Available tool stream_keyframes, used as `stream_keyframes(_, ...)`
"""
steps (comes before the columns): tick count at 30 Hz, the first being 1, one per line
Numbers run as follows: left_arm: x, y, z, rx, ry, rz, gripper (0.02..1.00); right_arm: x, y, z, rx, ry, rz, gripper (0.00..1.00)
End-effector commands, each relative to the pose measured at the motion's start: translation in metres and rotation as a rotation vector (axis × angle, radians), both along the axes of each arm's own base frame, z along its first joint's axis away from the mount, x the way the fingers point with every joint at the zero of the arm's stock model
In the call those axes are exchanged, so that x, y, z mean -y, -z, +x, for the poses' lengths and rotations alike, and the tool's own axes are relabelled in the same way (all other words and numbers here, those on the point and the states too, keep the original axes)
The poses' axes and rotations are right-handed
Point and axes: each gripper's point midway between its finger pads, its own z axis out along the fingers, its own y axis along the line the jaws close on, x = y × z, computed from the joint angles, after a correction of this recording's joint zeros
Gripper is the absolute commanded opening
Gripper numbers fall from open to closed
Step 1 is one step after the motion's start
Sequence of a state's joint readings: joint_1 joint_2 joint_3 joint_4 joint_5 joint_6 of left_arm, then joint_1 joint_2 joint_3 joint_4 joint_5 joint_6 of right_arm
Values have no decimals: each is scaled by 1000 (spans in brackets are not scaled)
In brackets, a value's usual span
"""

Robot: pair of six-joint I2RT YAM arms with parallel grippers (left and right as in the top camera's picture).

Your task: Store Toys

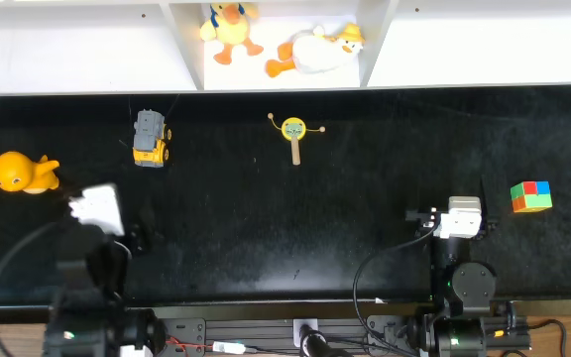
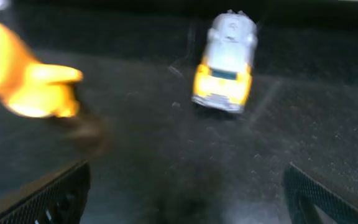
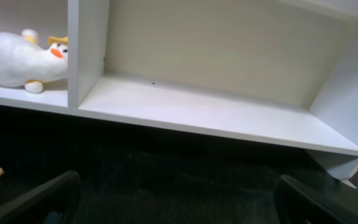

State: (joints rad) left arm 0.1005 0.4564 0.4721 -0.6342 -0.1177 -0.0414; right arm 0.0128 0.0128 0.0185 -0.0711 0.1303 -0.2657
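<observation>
Two hands: left hand (image 2: 185, 186) and right hand (image 3: 179, 193), both with fingers apart.
Cut off: round orange duck (image 2: 23, 74), blurred; white plush duck (image 3: 20, 62).
Truck (image 2: 224, 62): boxy, yellow-grey.

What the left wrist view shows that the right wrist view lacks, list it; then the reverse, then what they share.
Left wrist view, not the right: a toy truck and an orange duck on the black mat. Right wrist view, not the left: the white shelf with a white plush duck inside. Shared: the mat; each sees its own open pair, left fingers and right fingers.
</observation>
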Motion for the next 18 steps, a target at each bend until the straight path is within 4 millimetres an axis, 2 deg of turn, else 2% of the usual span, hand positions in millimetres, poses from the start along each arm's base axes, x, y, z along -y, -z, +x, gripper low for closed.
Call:
stream_keyframes(1,-18,-46,15,-37,49,98,993,0,4,0,-1,-2,4,996)
stream_keyframes(5,-29,-69,31,-59,151,96,993,0,4,0,-1,-2,4,996)
stream_keyframes(9,-60,-78,37,-74,161,84,993,0,4,0,-1,-2,4,993)
stream_keyframes(14,-102,-82,33,-55,128,56,993,0,4,0,-1,-2,4,996)
stream_keyframes(18,-125,-78,19,-67,80,65,996,0,4,0,-1,-2,4,996)
